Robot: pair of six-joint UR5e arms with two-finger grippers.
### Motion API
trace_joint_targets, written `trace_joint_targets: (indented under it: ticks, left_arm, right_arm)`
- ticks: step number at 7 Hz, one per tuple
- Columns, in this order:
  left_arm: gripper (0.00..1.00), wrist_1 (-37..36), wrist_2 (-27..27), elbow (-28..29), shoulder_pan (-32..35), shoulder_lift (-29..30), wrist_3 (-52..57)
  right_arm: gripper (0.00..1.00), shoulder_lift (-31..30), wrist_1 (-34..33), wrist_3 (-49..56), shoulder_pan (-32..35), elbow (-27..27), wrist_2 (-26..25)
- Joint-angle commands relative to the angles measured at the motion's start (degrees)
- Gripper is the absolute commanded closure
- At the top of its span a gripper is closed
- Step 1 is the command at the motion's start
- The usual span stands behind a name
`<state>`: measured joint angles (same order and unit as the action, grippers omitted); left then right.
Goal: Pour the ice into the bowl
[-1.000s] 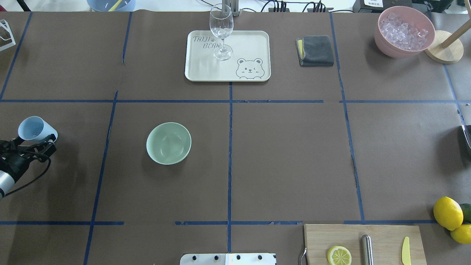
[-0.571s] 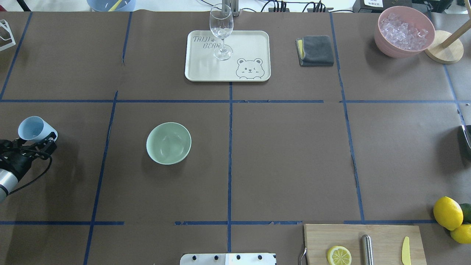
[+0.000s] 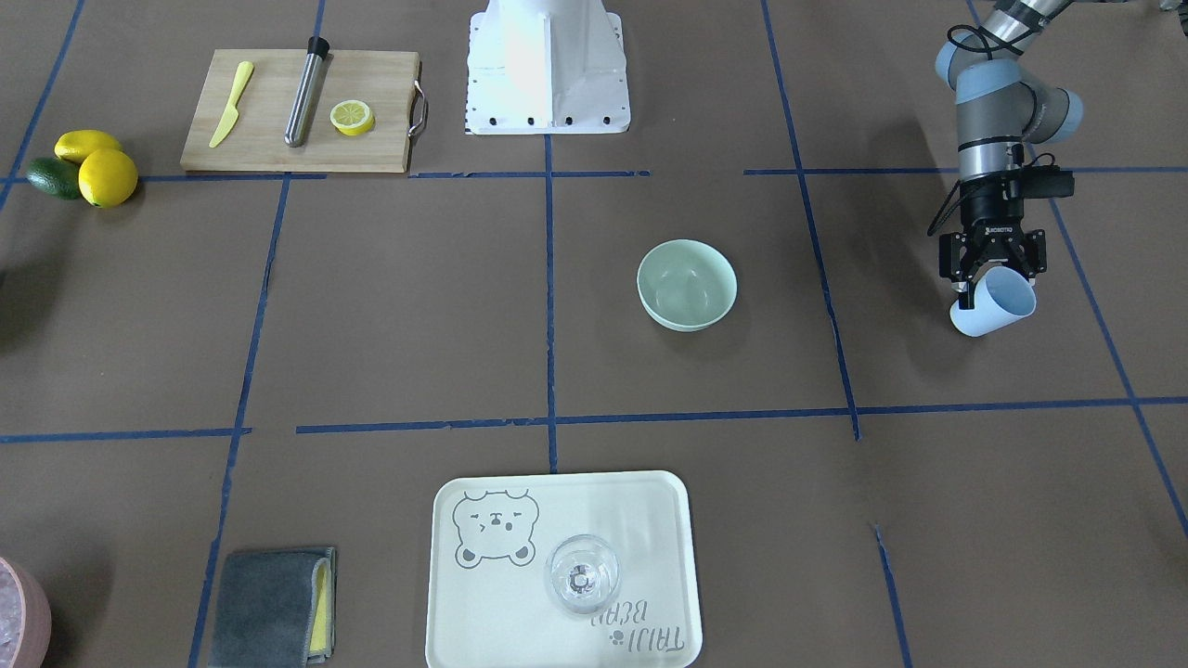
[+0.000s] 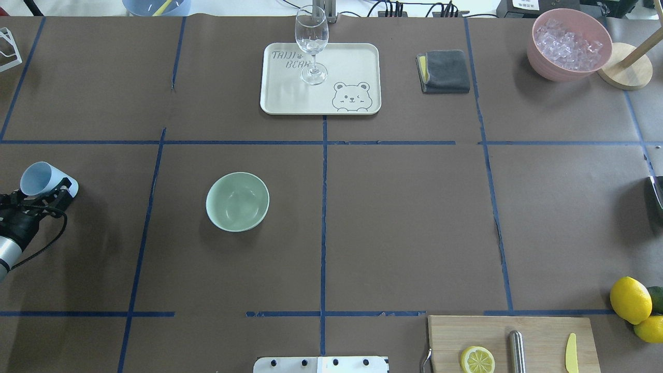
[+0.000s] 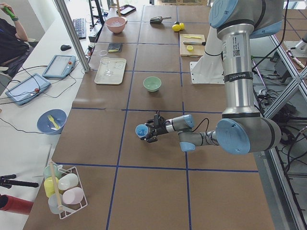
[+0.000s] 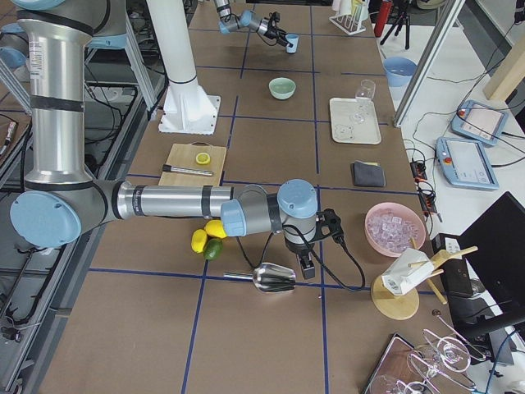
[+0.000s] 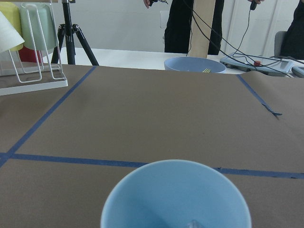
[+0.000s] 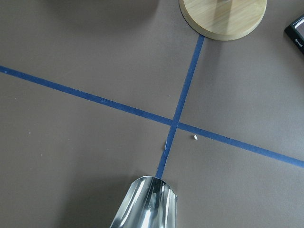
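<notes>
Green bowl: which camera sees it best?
Overhead exterior: the bowl sits unblocked, its whole inside showing. Front-facing shows it nearly as well; side views show it small; wrist cameras miss it.

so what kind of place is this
Most likely a robotics lab staged as a mock kitchen: a table gridded with blue tape, a big robot arm holding a cup, and tablets on the side bench.
</notes>
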<state>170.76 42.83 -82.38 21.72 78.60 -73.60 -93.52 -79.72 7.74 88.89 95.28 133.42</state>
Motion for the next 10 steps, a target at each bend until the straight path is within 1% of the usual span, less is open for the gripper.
trace_joint_targets:
  ticks: [1,4,5,6,7,8,10]
  left_arm:
    - [0.1,-0.42,-0.29,0.12,-0.02,0.59,-0.05]
    - [0.1,-0.69,-0.38,1.78,-0.28,1.56,0.21]
    - [0.22,-0.61,-0.38,1.7,-0.28,1.91,0.21]
    - [0.61,-0.52,-0.29,1.61,-0.28,1.91,0.21]
    - [0.9,0.09,-0.03,0.92,-0.11,1.82,0.91]
    - [1.0,0.19,0.41,-1.61,0.07,1.56,5.61]
    - [1.0,0.19,0.41,-6.98,0.07,1.65,22.8]
  right_arm:
    - [0.0,0.09,0.0,0.0,-0.03,-0.01,-0.09]
    - [0.0,0.09,0.0,0.0,-0.03,-0.1,-0.09]
    - [0.0,0.09,0.0,0.09,0.06,-0.1,-0.09]
    - [0.0,0.18,0.0,0.0,-0.03,-0.1,-0.09]
    - [0.0,0.18,0.0,0.0,0.06,-0.1,-0.09]
    - [0.0,0.18,0.0,0.0,0.06,-0.1,-0.09]
    - [0.0,0.09,0.0,0.0,0.06,-0.18,-0.09]
